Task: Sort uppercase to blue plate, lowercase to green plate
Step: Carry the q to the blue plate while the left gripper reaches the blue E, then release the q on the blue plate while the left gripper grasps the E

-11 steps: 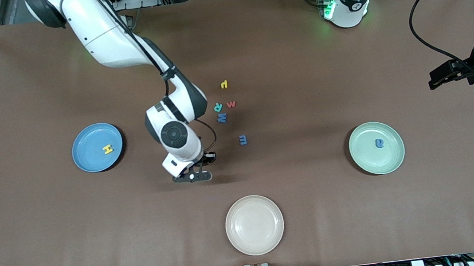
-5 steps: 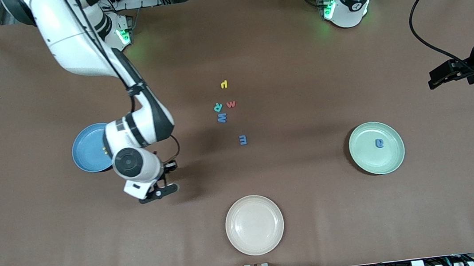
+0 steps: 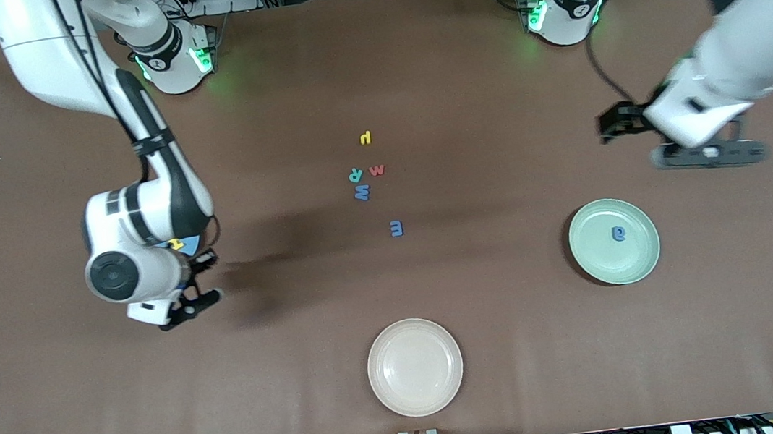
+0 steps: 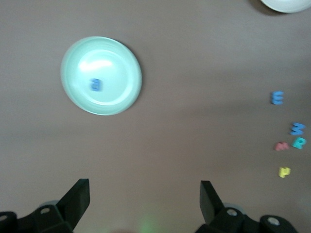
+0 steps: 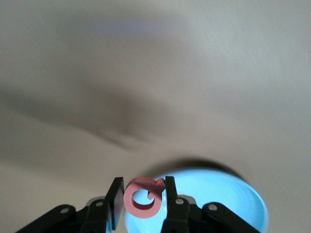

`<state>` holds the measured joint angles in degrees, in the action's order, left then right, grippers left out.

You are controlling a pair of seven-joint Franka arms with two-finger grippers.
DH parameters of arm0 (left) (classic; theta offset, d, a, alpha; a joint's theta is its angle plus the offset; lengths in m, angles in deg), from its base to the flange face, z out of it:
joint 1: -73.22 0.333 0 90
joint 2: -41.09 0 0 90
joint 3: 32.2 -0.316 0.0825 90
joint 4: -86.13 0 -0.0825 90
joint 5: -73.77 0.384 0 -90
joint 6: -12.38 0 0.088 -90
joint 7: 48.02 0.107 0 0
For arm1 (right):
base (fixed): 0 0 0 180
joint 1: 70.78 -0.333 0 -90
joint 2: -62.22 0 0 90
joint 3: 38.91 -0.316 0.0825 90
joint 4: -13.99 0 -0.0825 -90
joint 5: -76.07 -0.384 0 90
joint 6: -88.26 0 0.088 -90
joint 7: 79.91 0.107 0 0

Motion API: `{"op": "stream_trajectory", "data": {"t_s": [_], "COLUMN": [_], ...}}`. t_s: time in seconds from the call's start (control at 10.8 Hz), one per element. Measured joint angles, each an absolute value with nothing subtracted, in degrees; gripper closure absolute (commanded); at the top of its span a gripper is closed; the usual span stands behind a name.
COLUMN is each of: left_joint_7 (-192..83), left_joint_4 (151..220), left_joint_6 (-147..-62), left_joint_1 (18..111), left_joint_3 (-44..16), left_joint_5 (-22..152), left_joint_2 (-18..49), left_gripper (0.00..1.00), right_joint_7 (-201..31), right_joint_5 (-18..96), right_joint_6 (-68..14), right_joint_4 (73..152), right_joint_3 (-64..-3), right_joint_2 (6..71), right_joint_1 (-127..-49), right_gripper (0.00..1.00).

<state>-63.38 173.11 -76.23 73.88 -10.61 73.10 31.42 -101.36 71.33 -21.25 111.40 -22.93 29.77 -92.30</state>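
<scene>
Five small foam letters lie loose near the middle of the brown table (image 3: 489,351): a yellow hooked lowercase letter (image 3: 365,137) nearest the robots' edge, then a red M-shaped uppercase letter (image 3: 377,170) just beside a teal-green R (image 3: 355,174), a blue w (image 3: 362,192) touching or nearly touching the R on the side nearer the front camera, and a blue m (image 3: 396,228) a little apart, nearer still. At the right arm's end, the right gripper (image 5: 141,200) hangs over the round blue plate (image 5: 233,204), its fingers clamped on a red round foam letter (image 5: 142,197); the yellow H (image 3: 176,244) peeks out on that plate, which the arm mostly hides in the front view. Toward the left arm's end, the pale mint-green plate (image 3: 636,265) carries a blue round lowercase letter (image 3: 619,233). Above the table between that plate and the robots' edge, the left gripper (image 4: 145,196) hovers with fingers spread wide and nothing between them. A cream-white plate (image 3: 414,367) sits near the middle of the front camera's edge.
</scene>
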Motion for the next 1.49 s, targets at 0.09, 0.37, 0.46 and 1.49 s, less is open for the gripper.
{"op": "stream_trajectory", "data": {"t_s": [0.09,0.37,0.46,1.49], "left_joint_7": [-67.03,-74.62,-75.28,-95.84], "left_joint_4": [173.34,174.72,175.66,165.86], "left_joint_6": [-76.82,-82.97,-87.69,-110.27], "left_joint_1": [73.71,70.81,69.88,45.28], "left_joint_3": [-6.98,-0.31,0.32,-12.45], "left_joint_5": [73.1,73.12,73.25,86.26], "left_joint_2": [30.39,25.65,23.76,-1.88], "left_gripper": [0.0,0.0,0.0,0.18], "right_joint_7": [-104.39,-110.48,-111.88,-93.02], "right_joint_5": [71.33,71.33,71.33,70.26], "right_joint_6": [-20.42,-20.52,-21.13,-22.05], "right_joint_4": [113.16,119.14,120.51,121.03], "right_joint_3": [-20.88,-16.97,-16.27,-23.69], "right_joint_2": [30.04,30.37,30.37,38.13], "right_joint_1": [-91.88,-91.39,-91.36,-96.05], "right_gripper": [0.57,0.34,0.19,0.05]}}
